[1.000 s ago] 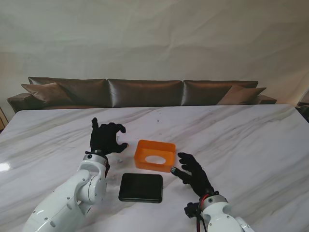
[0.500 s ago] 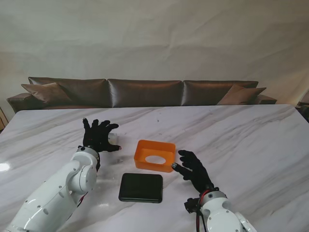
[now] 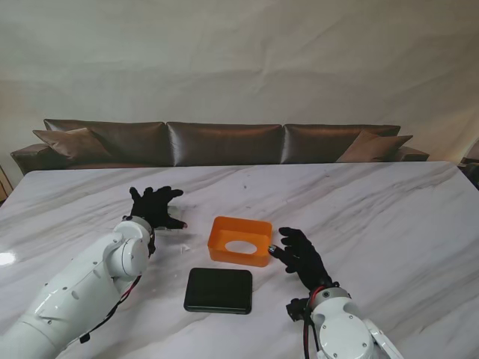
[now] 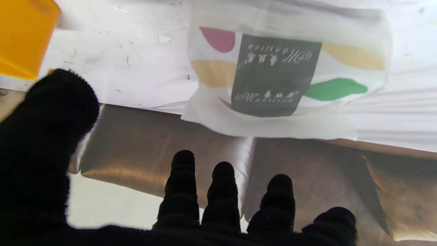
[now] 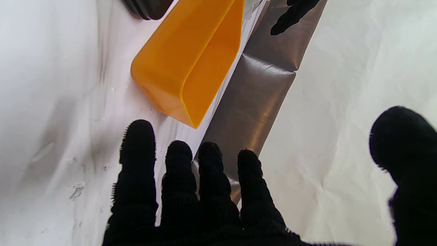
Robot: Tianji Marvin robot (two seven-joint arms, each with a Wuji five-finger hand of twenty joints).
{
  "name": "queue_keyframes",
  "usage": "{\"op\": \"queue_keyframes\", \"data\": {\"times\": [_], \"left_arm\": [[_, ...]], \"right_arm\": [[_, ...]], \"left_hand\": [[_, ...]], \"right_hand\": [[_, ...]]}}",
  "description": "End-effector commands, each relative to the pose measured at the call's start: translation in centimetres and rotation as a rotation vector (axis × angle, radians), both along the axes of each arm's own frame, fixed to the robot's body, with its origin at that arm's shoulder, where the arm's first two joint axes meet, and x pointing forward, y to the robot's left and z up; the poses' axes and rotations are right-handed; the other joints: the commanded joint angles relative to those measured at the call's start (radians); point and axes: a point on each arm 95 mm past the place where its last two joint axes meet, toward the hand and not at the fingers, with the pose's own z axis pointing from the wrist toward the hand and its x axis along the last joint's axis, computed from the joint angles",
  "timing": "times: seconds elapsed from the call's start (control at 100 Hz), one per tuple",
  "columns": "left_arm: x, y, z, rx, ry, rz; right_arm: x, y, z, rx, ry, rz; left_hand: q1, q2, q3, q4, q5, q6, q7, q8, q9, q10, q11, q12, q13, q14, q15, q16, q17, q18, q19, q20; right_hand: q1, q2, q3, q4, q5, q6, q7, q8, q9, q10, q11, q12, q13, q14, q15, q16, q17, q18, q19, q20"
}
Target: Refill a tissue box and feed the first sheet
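Landmark: the orange tissue box (image 3: pixel 240 241), standing open side up, its oval slot against the marble table (image 3: pixel 374 217). To its left, hidden under our left hand (image 3: pixel 155 206) in the stand view, lies the tissue pack (image 4: pixel 283 75), a white printed film wrapper flat on the table. We judge it light, soft and compressible, its film slippery; take it across the short sides, squeezing gently. Our left hand hovers over it, fingers spread, holding nothing. Our right hand (image 3: pixel 301 256), also spread and empty, sits just right of the box. The black lid (image 3: pixel 218 290) lies nearer to us than the box.
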Motion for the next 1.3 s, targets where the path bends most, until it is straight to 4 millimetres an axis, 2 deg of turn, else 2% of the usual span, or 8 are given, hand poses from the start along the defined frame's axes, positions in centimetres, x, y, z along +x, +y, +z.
{"op": "queue_keyframes", "data": {"times": [0.0, 0.63, 0.7, 0.81, 0.96, 1.05, 1.14, 1.29], "left_arm": [[0.3, -0.3, -0.3, 0.005, 0.023, -0.009], [0.8, 0.3, -4.0, -0.012, 0.205, 0.032], [0.5, 0.4, -4.3, -0.009, 0.249, 0.028], [0.0, 0.6, -4.6, 0.009, 0.338, 0.006], [-0.6, 0.8, -5.2, 0.036, 0.386, 0.007], [-0.9, 0.7, -5.6, 0.050, 0.384, 0.029], [-1.2, 0.7, -5.8, 0.064, 0.376, 0.036], [-1.4, 0.6, -5.9, 0.075, 0.346, 0.037]], "right_arm": [[-0.1, 0.0, -0.3, 0.002, 0.017, 0.003], [0.1, 0.0, -0.7, 0.001, 0.039, 0.005], [0.1, 0.1, -0.7, 0.003, 0.039, 0.006], [0.2, 0.2, -0.6, 0.004, 0.039, 0.007], [0.2, 0.3, -0.7, 0.006, 0.039, 0.008], [0.2, 0.4, -0.7, 0.009, 0.041, 0.008], [0.2, 0.4, -0.7, 0.012, 0.043, 0.008], [0.0, 0.4, -0.7, 0.014, 0.041, 0.007]], "left_hand": [[0.003, -0.016, 0.023, -0.014, -0.030, 0.020, -0.020, -0.024, -0.051, 0.016, -0.042, -0.022, -0.044, 0.029, -0.013, 0.006, 0.025, 0.059, 0.975, 0.035], [0.111, -0.023, 0.083, 0.048, -0.105, 0.005, -0.067, -0.052, -0.112, 0.073, -0.157, -0.065, -0.026, 0.127, 0.070, 0.006, 0.201, 0.056, 1.319, 0.219], [0.161, 0.001, 0.122, 0.106, -0.120, -0.003, -0.121, -0.084, -0.136, 0.075, -0.205, -0.072, -0.027, 0.129, 0.073, 0.004, 0.211, 0.032, 1.347, 0.237], [0.236, 0.053, 0.150, 0.309, -0.129, -0.033, -0.268, -0.159, -0.147, 0.075, -0.220, -0.166, -0.029, 0.124, 0.072, 0.019, 0.223, 0.002, 1.373, 0.251], [0.369, 0.138, 0.218, 0.493, -0.135, -0.054, -0.283, -0.178, -0.147, 0.067, -0.220, -0.166, -0.008, 0.077, 0.241, 0.156, 0.277, -0.084, 1.477, 0.293], [0.495, 0.179, 0.232, 0.487, -0.129, -0.051, -0.269, -0.136, -0.146, 0.070, -0.219, -0.165, 0.076, 0.066, 0.371, 0.227, 0.367, -0.162, 1.584, 0.326], [0.594, 0.091, 0.288, 0.345, -0.100, -0.049, -0.224, -0.077, -0.115, 0.068, -0.158, 0.037, 0.172, 0.039, 0.469, 0.299, 0.451, -0.199, 1.751, 0.110], [0.641, 0.071, 0.322, 0.262, -0.041, -0.048, 0.174, 0.070, 0.078, 0.010, 0.407, 0.235, 0.418, -0.019, 0.576, 0.422, 0.658, -0.347, 1.931, 0.002]], "right_hand": [[-0.001, -0.028, -0.013, -0.015, 0.008, -0.044, -0.002, 0.008, 0.008, -0.032, -0.002, 0.012, 0.016, 0.001, 0.019, 0.012, -0.005, 0.018, -0.012, 0.000], [0.001, -0.027, -0.013, -0.016, 0.010, -0.045, -0.004, 0.014, 0.019, -0.032, 0.002, 0.015, 0.019, 0.000, 0.020, 0.013, -0.006, 0.018, -0.014, -0.002], [0.001, -0.027, -0.013, -0.016, 0.011, -0.045, -0.003, 0.014, 0.023, -0.032, 0.003, 0.015, 0.022, -0.001, 0.021, 0.013, -0.005, 0.017, -0.014, -0.002], [0.001, -0.026, -0.013, -0.016, 0.013, -0.045, -0.002, 0.015, 0.026, -0.033, 0.004, 0.016, 0.024, -0.003, 0.022, 0.013, -0.003, 0.016, -0.014, -0.003], [0.004, -0.026, -0.013, -0.017, 0.015, -0.047, -0.001, 0.017, 0.036, -0.033, 0.008, 0.017, 0.030, -0.005, 0.023, 0.014, -0.001, 0.017, -0.014, -0.003], [0.004, -0.025, -0.013, -0.018, 0.017, -0.048, 0.000, 0.018, 0.044, -0.034, 0.010, 0.019, 0.035, -0.006, 0.025, 0.014, 0.001, 0.017, -0.014, -0.003], [0.006, -0.026, -0.013, -0.018, 0.020, -0.048, 0.000, 0.019, 0.055, -0.034, 0.012, 0.019, 0.041, -0.006, 0.026, 0.014, 0.002, 0.018, -0.013, -0.004], [0.006, -0.024, -0.013, -0.019, 0.023, -0.049, 0.000, 0.020, 0.071, -0.033, 0.014, 0.020, 0.053, -0.006, 0.027, 0.015, 0.006, 0.018, -0.010, -0.004]]}}
